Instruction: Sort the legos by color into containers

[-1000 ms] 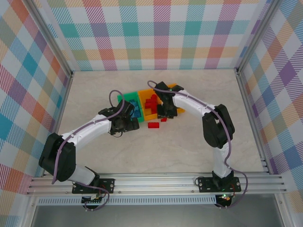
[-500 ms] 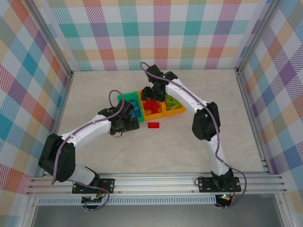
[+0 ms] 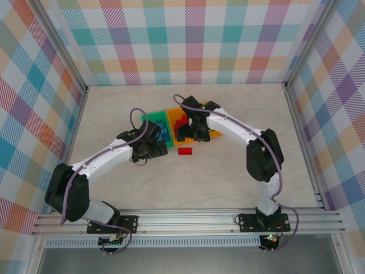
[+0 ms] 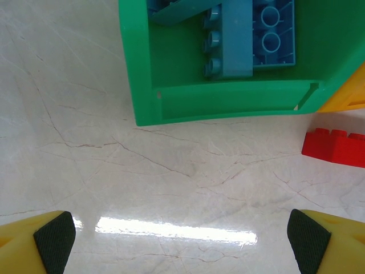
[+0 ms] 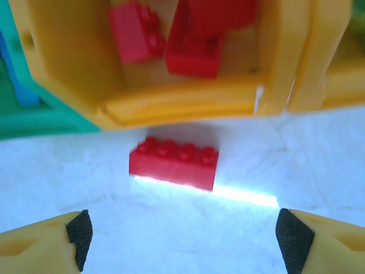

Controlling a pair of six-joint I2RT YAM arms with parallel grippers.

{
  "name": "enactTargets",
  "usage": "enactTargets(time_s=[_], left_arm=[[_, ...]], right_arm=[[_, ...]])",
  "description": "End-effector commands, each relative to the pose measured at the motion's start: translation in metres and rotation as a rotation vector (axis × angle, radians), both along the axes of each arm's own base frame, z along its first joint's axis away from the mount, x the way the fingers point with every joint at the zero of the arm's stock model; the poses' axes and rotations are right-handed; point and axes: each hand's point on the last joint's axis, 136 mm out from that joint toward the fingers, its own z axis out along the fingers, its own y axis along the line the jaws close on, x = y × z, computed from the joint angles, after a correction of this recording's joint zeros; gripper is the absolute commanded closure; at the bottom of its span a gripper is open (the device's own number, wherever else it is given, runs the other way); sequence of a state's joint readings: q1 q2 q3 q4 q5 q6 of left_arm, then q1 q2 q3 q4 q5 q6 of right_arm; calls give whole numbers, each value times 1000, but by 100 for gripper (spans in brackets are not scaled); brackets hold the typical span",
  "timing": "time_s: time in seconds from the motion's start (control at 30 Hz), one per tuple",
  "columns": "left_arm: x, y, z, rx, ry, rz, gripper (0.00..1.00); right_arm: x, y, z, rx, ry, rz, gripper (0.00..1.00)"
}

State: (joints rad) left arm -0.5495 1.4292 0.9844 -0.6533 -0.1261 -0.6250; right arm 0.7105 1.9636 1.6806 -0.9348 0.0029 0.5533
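1. At mid-frame in the top view, the green bin (image 3: 146,119) and the middle orange bin (image 3: 171,117) stand side by side on the table (image 3: 228,182).
2. Left wrist view, upper half — blue bricks (image 4: 251,40) lie inside the green bin. The left gripper (image 4: 182,237) is spread wide and empty, with its fingers at the lower corners.
3. Right wrist view, centre — a loose red brick (image 5: 174,162) lies on the table just below the near wall of the middle orange bin. Red bricks (image 5: 194,51) lie inside that bin.
4. Right gripper (image 5: 182,240): unclenched, with nothing between its fingers.
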Motion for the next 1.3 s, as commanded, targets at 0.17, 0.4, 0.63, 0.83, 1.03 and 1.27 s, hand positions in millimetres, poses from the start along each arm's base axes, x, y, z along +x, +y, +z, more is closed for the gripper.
enactTargets(time_s=[0.17, 0.4, 0.63, 0.83, 1.03, 1.27], left_arm=[[-6, 3, 3, 24, 0, -5, 1], [-10, 10, 5, 41, -6, -2, 0], [-10, 12, 6, 50, -12, -4, 0], [-10, 14, 6, 61, -15, -3, 0], [-10, 16, 6, 74, -17, -2, 0], [-9, 20, 7, 88, -26, 15, 0]], right_arm=[[-13, 17, -27, -4, 37, -22, 15], [-9, 24, -48, -56, 55, 8, 15], [-6, 24, -68, -97, 78, 7, 17], [-8, 23, -76, -121, 105, 10, 32], [-8, 19, -56, -121, 68, 16, 52], [6, 22, -1, -93, -49, 53, 53]])
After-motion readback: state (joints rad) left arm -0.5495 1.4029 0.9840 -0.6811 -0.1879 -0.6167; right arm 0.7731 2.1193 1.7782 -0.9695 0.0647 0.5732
